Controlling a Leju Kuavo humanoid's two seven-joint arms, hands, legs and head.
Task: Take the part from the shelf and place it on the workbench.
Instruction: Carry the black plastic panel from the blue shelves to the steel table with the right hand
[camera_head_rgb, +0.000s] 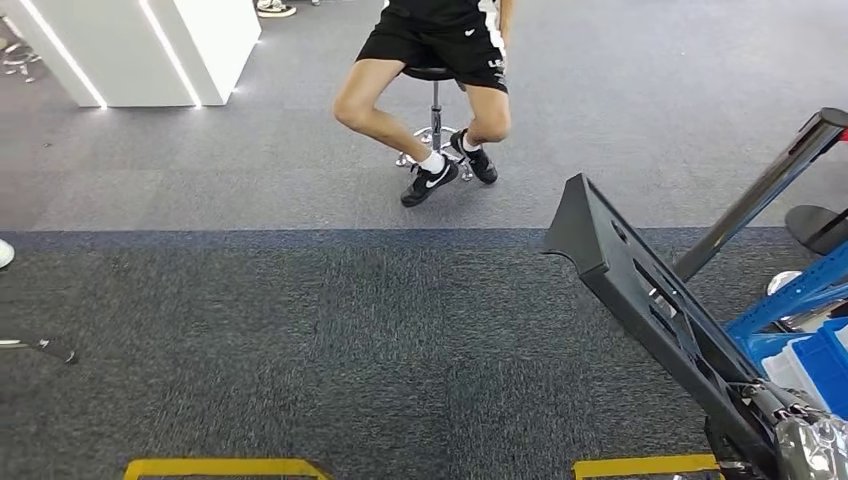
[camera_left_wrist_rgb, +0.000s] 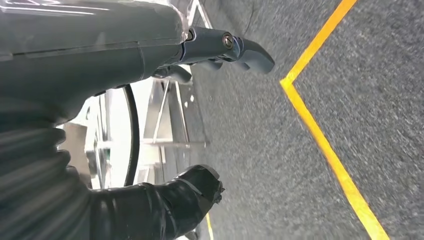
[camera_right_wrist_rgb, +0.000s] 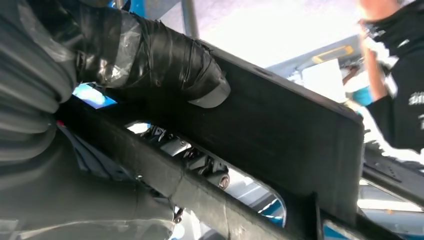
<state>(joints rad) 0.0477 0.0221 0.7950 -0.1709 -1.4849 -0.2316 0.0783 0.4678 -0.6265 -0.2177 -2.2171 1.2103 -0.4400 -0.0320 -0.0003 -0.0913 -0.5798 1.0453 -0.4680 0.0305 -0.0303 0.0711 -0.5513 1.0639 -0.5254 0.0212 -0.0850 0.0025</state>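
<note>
The part (camera_head_rgb: 640, 280) is a long black slotted panel, slanting up from the lower right corner of the head view over the carpet. My right hand (camera_head_rgb: 805, 440) grips its lower end. In the right wrist view the taped thumb (camera_right_wrist_rgb: 165, 60) presses on the flat face of the part (camera_right_wrist_rgb: 300, 130), and fingers (camera_right_wrist_rgb: 200, 162) show through one of its slots. My left hand (camera_left_wrist_rgb: 100, 100) hangs above the floor with nothing in it, its fingers (camera_left_wrist_rgb: 250, 50) stretched out and apart from the thumb (camera_left_wrist_rgb: 192, 190).
A person (camera_head_rgb: 430, 50) sits on a stool (camera_head_rgb: 436, 110) straight ahead on the grey carpet. A white counter (camera_head_rgb: 140, 45) stands at the far left. Blue shelf framing (camera_head_rgb: 800, 290) and a blue bin (camera_head_rgb: 825, 365) lie at the right. Yellow floor tape (camera_head_rgb: 225, 467) runs along the near edge.
</note>
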